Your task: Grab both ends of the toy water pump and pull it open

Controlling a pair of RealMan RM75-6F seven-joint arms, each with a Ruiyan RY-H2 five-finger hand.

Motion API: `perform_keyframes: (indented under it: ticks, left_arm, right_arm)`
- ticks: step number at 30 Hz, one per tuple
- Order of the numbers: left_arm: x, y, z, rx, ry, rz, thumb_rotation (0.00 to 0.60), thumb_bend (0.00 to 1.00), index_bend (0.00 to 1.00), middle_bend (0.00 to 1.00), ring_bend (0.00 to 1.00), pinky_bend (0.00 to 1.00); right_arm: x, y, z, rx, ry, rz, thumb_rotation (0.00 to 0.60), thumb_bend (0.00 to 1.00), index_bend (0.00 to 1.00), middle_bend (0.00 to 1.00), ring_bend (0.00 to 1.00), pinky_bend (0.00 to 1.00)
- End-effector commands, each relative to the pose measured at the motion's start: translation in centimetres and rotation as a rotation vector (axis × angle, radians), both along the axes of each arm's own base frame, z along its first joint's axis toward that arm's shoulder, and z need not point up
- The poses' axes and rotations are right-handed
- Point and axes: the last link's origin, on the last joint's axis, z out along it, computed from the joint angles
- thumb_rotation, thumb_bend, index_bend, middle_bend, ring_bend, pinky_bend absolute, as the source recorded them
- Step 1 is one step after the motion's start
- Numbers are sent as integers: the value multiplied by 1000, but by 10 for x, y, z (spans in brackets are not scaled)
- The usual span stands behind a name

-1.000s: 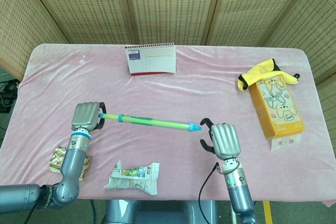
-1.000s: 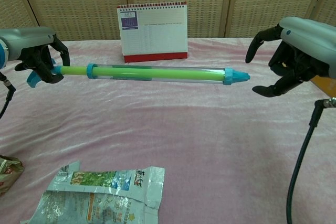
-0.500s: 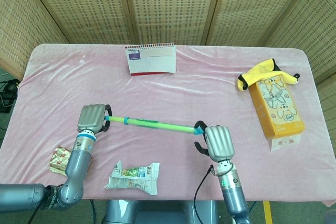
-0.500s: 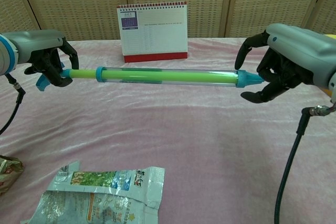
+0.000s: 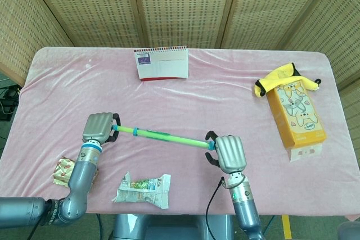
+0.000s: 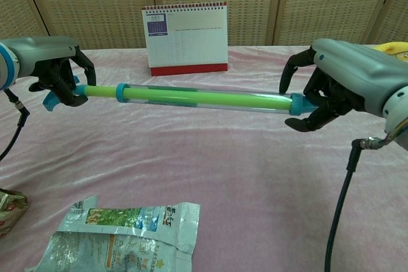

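A folding screen (image 5: 185, 4) of woven, tan wicker-like panels in dark wooden frames stands behind my bench (image 5: 225, 99) and angles forward along both sides. The bench is covered edge to edge by a pale pink, velvety cloth (image 5: 73, 77) with soft wrinkles and a faint sheen under even indoor light. Past the bench's left edge I see dark cables (image 5: 7, 100) on a grey floor (image 5: 4, 133).
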Motion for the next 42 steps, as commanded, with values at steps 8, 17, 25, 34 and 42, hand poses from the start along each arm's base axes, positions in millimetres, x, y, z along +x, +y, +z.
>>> perform_keyframes:
  ticks: [8, 17, 25, 34, 42]
  left_arm:
    - [-1, -3, 0, -7, 6, -3, 600, 684, 845, 965, 870, 815]
    - [-8, -4, 5, -5, 18, 5, 600, 686, 845, 965, 870, 815]
    - [-32, -4, 11, 3, 43, 35, 600, 685, 845, 965, 870, 815]
    - [-62, -1, 22, 38, 87, 38, 600, 685, 845, 965, 870, 815]
    - [-78, -2, 33, 55, 103, 44, 600, 685, 844, 965, 870, 815]
  right_arm:
    - [-2, 0, 0, -20, 2, -10, 600, 431, 634, 1000, 1000, 695]
    - [-16, -5, 3, -40, 35, -36, 600, 431, 705, 1000, 1000, 695]
    - [-38, -11, 10, -61, 68, -72, 600, 432, 710, 1000, 1000, 695]
    - [-65, -17, 24, -99, 89, -121, 600, 432, 710, 1000, 1000, 695]
    - [-73, -18, 40, -135, 98, -139, 600, 434, 713, 1000, 1000, 695]
